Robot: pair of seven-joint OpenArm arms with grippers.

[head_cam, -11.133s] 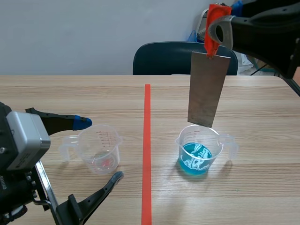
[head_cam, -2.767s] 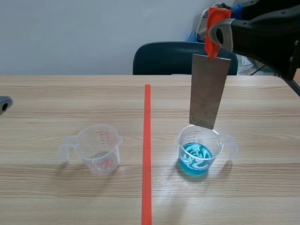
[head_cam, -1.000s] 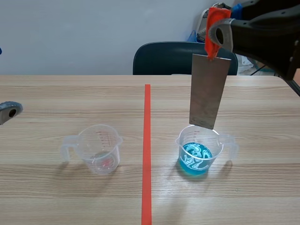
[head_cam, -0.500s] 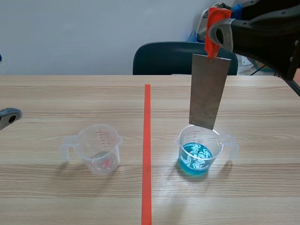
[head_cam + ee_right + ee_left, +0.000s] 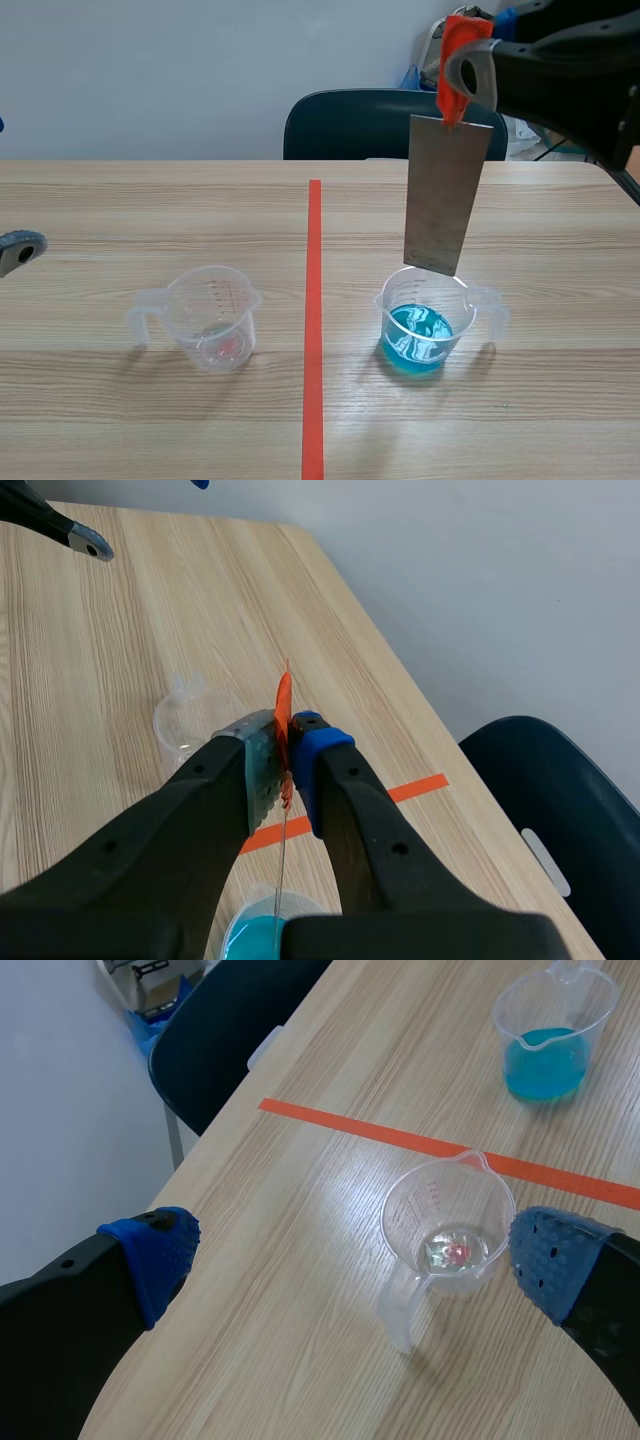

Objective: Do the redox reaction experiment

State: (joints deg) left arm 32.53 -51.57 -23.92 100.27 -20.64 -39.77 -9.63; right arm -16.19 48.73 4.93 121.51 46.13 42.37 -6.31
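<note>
Hanging straight down, the metal plate (image 5: 443, 195) is the thing you need to watch. Your right gripper (image 5: 283, 755) is squeezed shut on the orange tab (image 5: 455, 60) at the top of the plate, and it holds only that small tab. The bottom edge of the plate is just over the cup of blue liquid (image 5: 425, 320), about level with the rim, and it does not look wet yet. The next job is probably to dip the plate into the blue. Go down slowly and go straight. Aim for the middle of the cup, because the cup looks light and a bump on its wall could tip it and spill. Hold the tab tight, since it is thin and the plate could swing or slip. Stop when the plate is well into the liquid, before it pushes hard on the bottom. Across the red line (image 5: 314, 320) on the table (image 5: 550, 420) stands the clear cup (image 5: 212, 318), well apart, with a tiny red spot inside. Your left gripper (image 5: 352, 1258) is wide open off to the left of that cup and holds nothing. Leave it there, out of the way.
</note>
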